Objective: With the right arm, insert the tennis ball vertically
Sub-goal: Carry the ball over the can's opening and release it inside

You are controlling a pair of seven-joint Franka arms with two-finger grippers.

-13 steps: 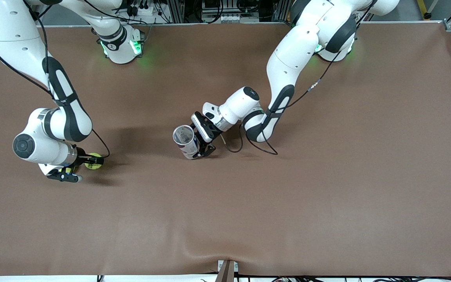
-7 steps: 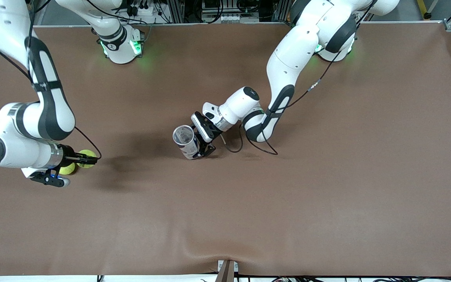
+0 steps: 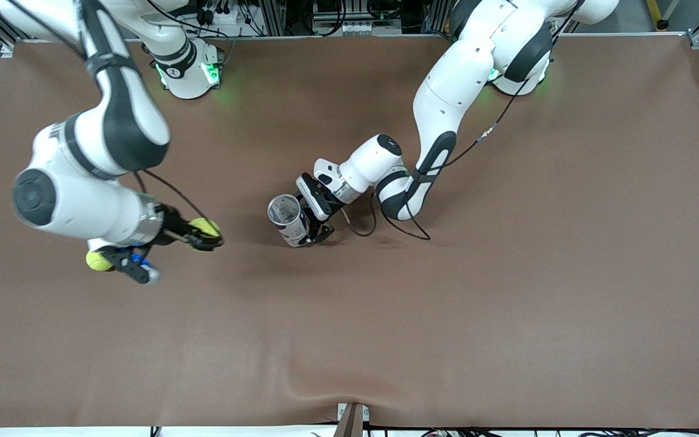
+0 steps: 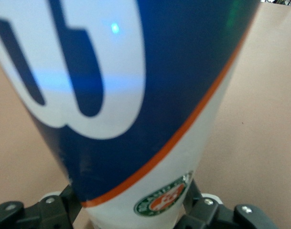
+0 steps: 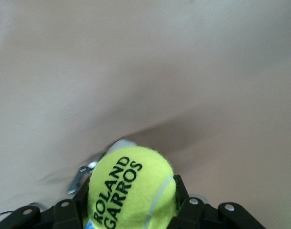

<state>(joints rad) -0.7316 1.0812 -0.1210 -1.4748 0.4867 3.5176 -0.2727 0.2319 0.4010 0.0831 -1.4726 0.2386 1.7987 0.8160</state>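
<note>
Between the right claw (image 3: 204, 233) fingers, a yellow tennis ball (image 3: 205, 227) sits clenched above the brown surface (image 3: 507, 303); the left claw (image 3: 313, 226) grasps an upright open can (image 3: 287, 218) mid-surface, apart from it.

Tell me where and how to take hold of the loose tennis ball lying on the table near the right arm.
Grip the loose tennis ball across its widest middle, coming straight down from above: it is round, with no better side, and lies on the flat table. The right claw is shut on another ball, so this probably has to wait until that one is freed.
</note>
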